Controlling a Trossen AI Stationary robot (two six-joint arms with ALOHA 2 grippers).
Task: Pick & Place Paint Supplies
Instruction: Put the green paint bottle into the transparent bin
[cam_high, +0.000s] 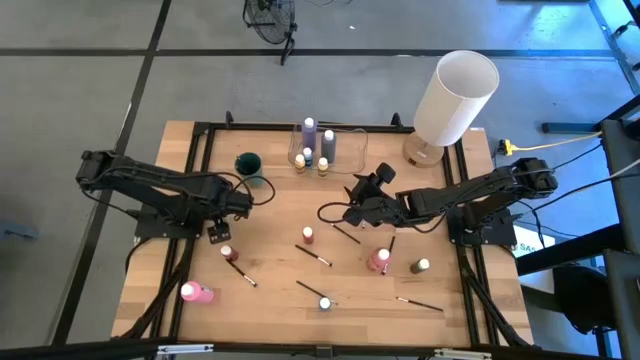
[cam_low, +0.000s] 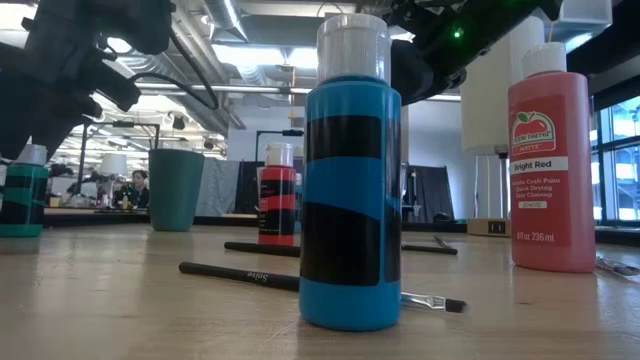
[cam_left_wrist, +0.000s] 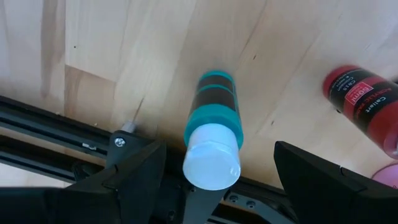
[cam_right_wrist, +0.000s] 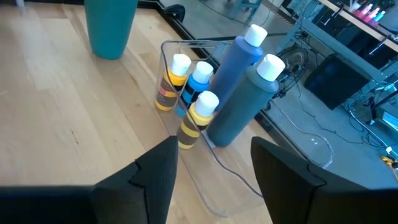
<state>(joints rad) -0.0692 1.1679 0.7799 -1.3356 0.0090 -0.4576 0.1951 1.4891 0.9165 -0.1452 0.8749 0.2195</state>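
Observation:
My left gripper (cam_high: 218, 232) hangs open over the table's left part. Its fingers stand on either side of an upright teal bottle (cam_left_wrist: 213, 127) with a white cap, without touching it. The bottle also shows in the low view (cam_low: 22, 192). A dark red bottle (cam_left_wrist: 360, 99) stands beside it. My right gripper (cam_high: 350, 212) is open and empty near the table's middle, and its wrist view (cam_right_wrist: 213, 143) faces the clear container (cam_right_wrist: 186, 50), which holds several bottles. More bottles (cam_high: 378, 260) and thin dark brushes (cam_high: 313, 255) lie scattered on the near half.
A teal cup (cam_high: 248, 163) stands left of the container (cam_high: 315, 148). A large white cylinder (cam_high: 455, 95) stands at the far right corner. A pink bottle (cam_high: 196, 292) lies near the front left. A blue bottle (cam_low: 350, 180) stands near the front edge. Black frame rails (cam_high: 200, 170) border the table.

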